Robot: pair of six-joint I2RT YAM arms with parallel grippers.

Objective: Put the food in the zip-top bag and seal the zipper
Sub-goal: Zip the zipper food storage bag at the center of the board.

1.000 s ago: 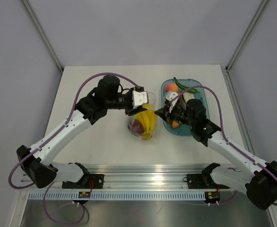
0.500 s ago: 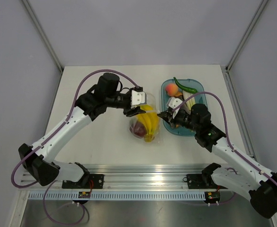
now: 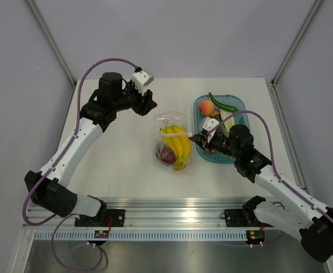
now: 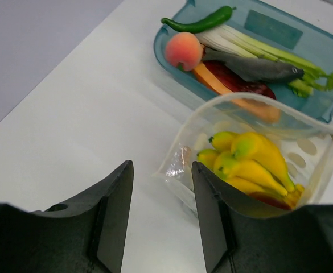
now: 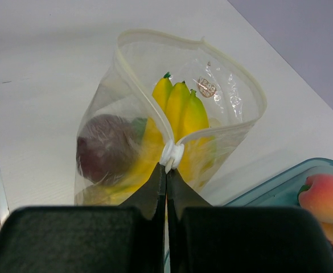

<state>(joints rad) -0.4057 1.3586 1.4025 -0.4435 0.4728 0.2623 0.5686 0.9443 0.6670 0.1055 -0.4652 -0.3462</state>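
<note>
Sealing turns on the ridged clear zipper strip (image 5: pixel 142 91), whose long axis runs far-leftward from the clenched right fingers (image 5: pixel 166 176), pinching what appears to be its white slider (image 5: pixel 172 154), across the clear blob-printed plastic bag (image 3: pixel 175 145) lying on the white desk (image 3: pixel 115 148), towards the released left fingers (image 3: pixel 147 104).

A teal tray (image 4: pixel 303 35) sits on a white table (image 3: pixel 115 165) edged by metal rails (image 3: pixel 177 216).

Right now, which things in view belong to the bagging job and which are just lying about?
Job: zip-top bag, its zipper pinched by the right gripper, banana bunch and dark red apple inside it; peach, green pepper, grey fish and leeks loose in the teal tray.
Lying about: teal tray itself, aluminium rails, purple cables.
</note>
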